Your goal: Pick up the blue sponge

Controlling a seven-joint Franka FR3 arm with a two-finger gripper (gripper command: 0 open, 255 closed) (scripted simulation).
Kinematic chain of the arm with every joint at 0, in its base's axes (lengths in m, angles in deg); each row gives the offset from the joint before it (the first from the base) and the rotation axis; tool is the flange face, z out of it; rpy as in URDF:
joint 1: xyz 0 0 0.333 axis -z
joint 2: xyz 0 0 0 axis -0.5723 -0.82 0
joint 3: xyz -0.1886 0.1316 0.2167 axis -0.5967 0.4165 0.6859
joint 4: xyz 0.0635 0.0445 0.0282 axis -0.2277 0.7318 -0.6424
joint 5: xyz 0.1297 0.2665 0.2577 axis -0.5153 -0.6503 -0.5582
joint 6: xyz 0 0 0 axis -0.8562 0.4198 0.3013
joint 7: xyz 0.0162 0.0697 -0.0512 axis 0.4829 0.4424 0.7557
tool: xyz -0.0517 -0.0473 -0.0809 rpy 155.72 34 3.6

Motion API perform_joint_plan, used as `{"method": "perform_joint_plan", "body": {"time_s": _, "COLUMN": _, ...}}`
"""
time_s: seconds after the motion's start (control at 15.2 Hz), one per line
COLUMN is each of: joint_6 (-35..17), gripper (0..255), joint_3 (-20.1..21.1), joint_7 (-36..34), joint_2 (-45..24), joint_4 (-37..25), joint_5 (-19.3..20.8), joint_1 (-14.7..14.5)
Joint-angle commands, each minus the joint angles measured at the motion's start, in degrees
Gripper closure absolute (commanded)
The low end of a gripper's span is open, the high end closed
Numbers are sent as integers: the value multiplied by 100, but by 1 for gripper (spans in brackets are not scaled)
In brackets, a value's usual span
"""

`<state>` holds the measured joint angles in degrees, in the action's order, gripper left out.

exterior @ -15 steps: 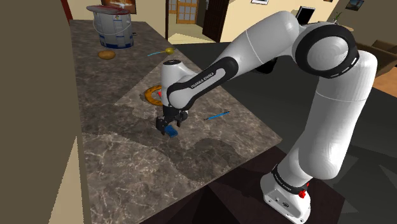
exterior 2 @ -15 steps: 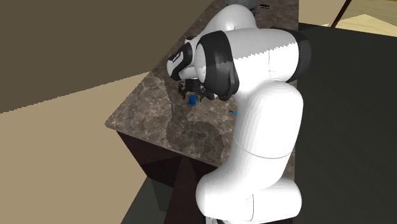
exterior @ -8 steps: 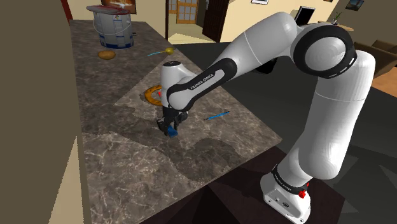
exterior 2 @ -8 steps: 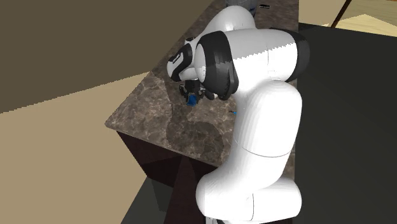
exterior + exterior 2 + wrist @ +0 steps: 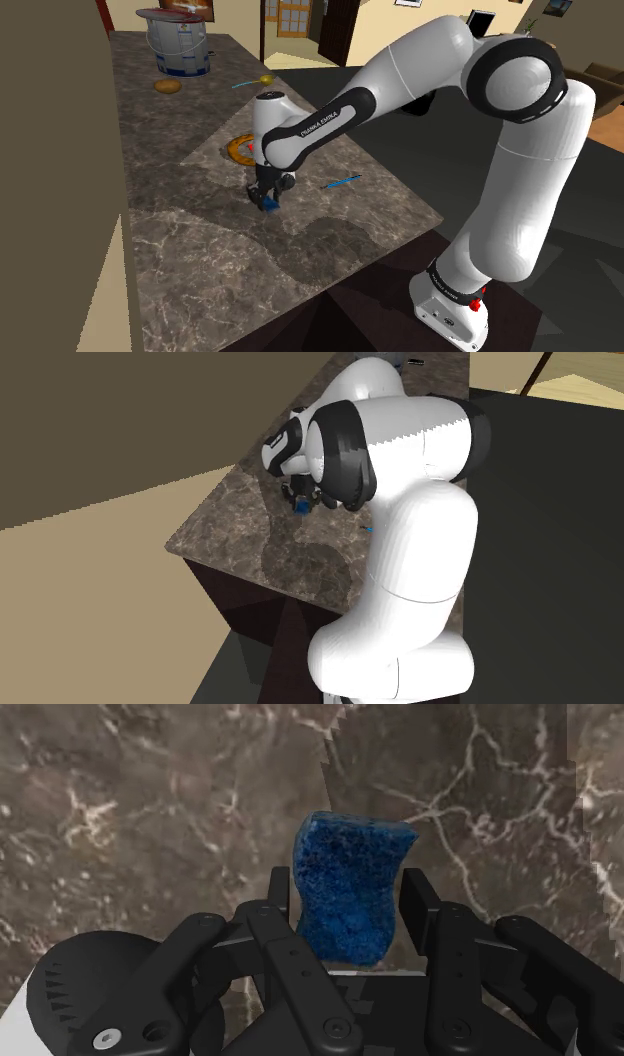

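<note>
Blue sponge [image 5: 352, 869] sits right between the two black fingers [image 5: 283, 912]. Look at that waist in it, pinched in on both sides, though the gripper [image 5: 266, 198] isn't yet clamped on the sponge. It's on the middle of the dark marbled worktop [image 5: 200, 265], somewhat toward the near end and well in from every edge. Its underside hasn't cleared the stone. Now the danger. This is soft stuff, narrow across the middle with a good part of its body poking out past the fingertips. A quick lift could let it squash, twist or squirt out of the grip, I'd say, and a slack hold would drop it straight back on the worktop. The neighbours look like no real bother. A thin blue stick [image 5: 342, 182] lies apart toward the edge nearest the arm's base, and a brown round dish [image 5: 238, 148] sits just beyond the wrist toward the far end. The arm [image 5: 500, 150] rises from its base, goes over a high elbow, and the long white forearm slopes down across the worktop's edge. The wrist is bent so the hand points almost straight down onto the sponge.
</note>
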<state>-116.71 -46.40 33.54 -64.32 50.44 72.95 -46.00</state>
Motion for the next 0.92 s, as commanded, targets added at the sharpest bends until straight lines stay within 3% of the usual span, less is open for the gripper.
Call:
{"method": "perform_joint_plan", "body": {"time_s": 0.0, "joint_6": 124, "gripper": 255, "joint_3": 14, "joint_7": 15, "joint_2": 97, "joint_4": -29, "joint_5": -31, "joint_1": 12}}
{"method": "perform_joint_plan", "body": {"time_s": 0.86, "joint_6": 881, "gripper": 255, "joint_3": 70, "joint_7": 89, "joint_2": 631, "joint_4": -269, "joint_5": -197, "joint_1": 66}}
